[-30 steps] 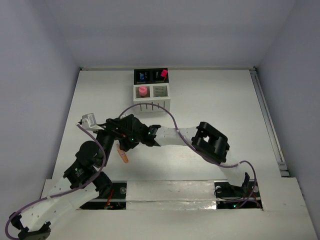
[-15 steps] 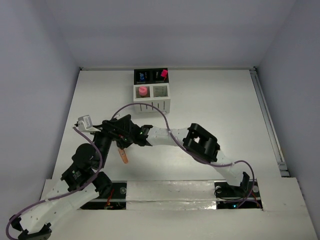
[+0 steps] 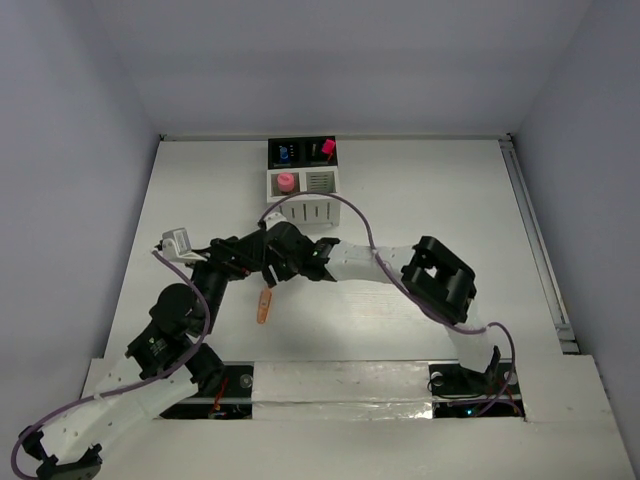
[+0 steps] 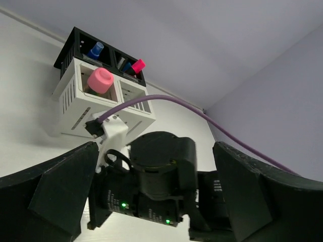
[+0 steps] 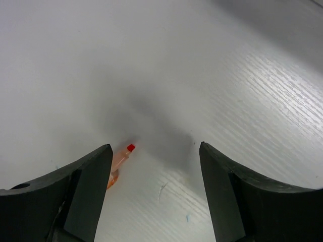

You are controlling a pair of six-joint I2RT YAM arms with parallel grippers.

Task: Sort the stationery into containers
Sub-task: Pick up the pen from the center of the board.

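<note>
An orange pen (image 3: pixel 264 305) with a red tip (image 5: pixel 121 158) lies loose on the white table, just beside my right gripper's left finger. My right gripper (image 5: pixel 156 186) hovers over it, open, with nothing between the fingers; in the top view it (image 3: pixel 274 268) is left of centre. My left gripper (image 4: pixel 154 196) is wide open and holds nothing; the right arm's black wrist fills the space in front of it. The containers (image 3: pixel 305 208) stand at the back: a pink cap (image 3: pixel 286 182) in a white cup, blue (image 3: pixel 285 154) and pink (image 3: pixel 326 148) caps in the black cups.
A purple cable (image 3: pixel 350 215) arcs over the right arm in front of the cups. The two arms crowd together left of the table's middle. A rail (image 3: pixel 535 240) runs along the table's right edge.
My right gripper has opened wider and its wrist has pulled right and back toward the cups. The orange pen now lies a little further right, free of the jaws.
</note>
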